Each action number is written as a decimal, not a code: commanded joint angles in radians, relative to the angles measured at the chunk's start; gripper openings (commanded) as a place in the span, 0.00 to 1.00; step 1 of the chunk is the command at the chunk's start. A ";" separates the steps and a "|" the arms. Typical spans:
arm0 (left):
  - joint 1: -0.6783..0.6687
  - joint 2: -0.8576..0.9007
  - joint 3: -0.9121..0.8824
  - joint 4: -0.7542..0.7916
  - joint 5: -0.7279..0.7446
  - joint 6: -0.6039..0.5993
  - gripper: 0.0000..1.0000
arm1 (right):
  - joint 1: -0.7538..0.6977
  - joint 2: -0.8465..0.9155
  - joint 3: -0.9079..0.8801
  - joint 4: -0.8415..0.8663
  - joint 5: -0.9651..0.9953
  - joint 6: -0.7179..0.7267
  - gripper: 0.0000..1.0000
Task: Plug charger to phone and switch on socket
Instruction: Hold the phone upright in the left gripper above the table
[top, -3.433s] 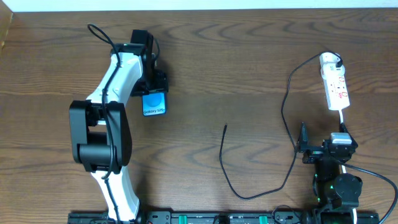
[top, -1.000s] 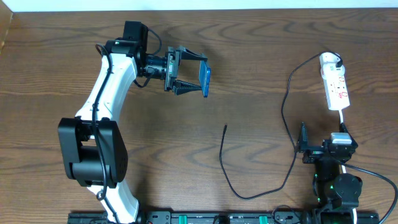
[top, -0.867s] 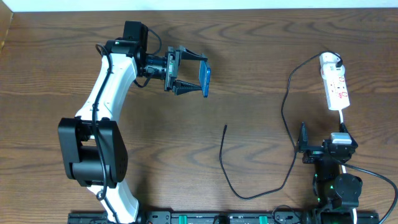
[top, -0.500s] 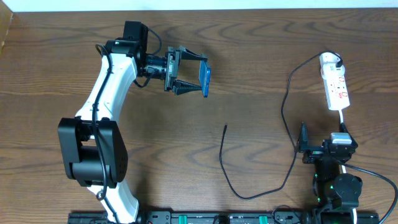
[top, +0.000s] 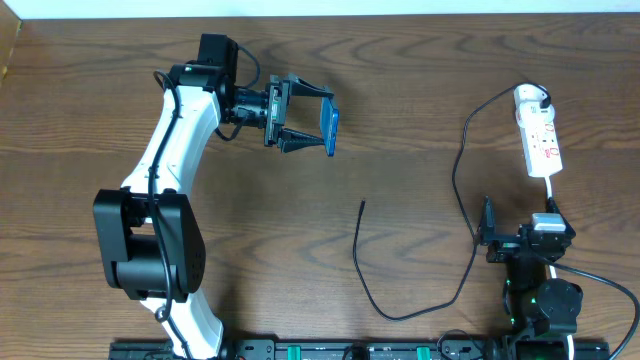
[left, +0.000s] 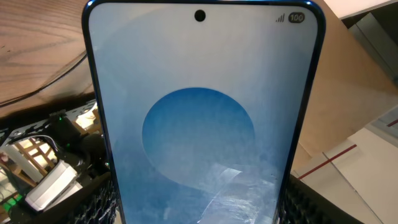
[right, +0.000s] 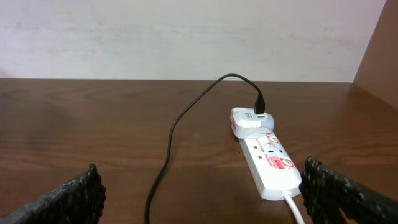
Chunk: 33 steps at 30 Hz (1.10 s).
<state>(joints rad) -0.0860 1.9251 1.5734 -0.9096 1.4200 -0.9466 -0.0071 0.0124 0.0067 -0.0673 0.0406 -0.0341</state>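
Note:
My left gripper (top: 305, 118) is shut on the phone (top: 331, 124) and holds it on edge above the table, at the upper middle of the overhead view. In the left wrist view the blue screen of the phone (left: 199, 118) fills the frame between the two fingers. The charger cable (top: 460, 180) runs from the white adapter (top: 531, 97) on the socket (top: 541, 138) down in a loop to its free plug tip (top: 362, 203) on the table. My right gripper (top: 520, 243) is open and empty, near the front right. The socket (right: 267, 160) and cable (right: 180, 127) lie ahead of it.
The socket's white cord (top: 551, 190) runs down to the right arm's base. The left arm (top: 170, 160) stretches across the left side of the wooden table (top: 420, 90). A black rail (top: 330, 350) lines the front edge.
Since 3.4 s ago my left gripper lifted the phone off the table and carried it up and to the right, turned on edge. Over the last second nothing moved.

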 joint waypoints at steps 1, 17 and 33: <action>0.002 -0.031 0.034 -0.002 0.061 -0.009 0.07 | 0.007 -0.006 -0.001 -0.004 0.002 -0.008 0.99; 0.002 -0.031 0.034 -0.002 0.061 -0.062 0.07 | 0.007 -0.006 -0.001 -0.004 0.002 -0.008 0.99; 0.002 -0.031 0.034 -0.002 0.061 -0.061 0.07 | 0.007 -0.006 -0.001 -0.004 0.002 -0.008 0.99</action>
<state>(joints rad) -0.0860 1.9251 1.5734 -0.9092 1.4204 -0.9985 -0.0071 0.0124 0.0067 -0.0673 0.0406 -0.0341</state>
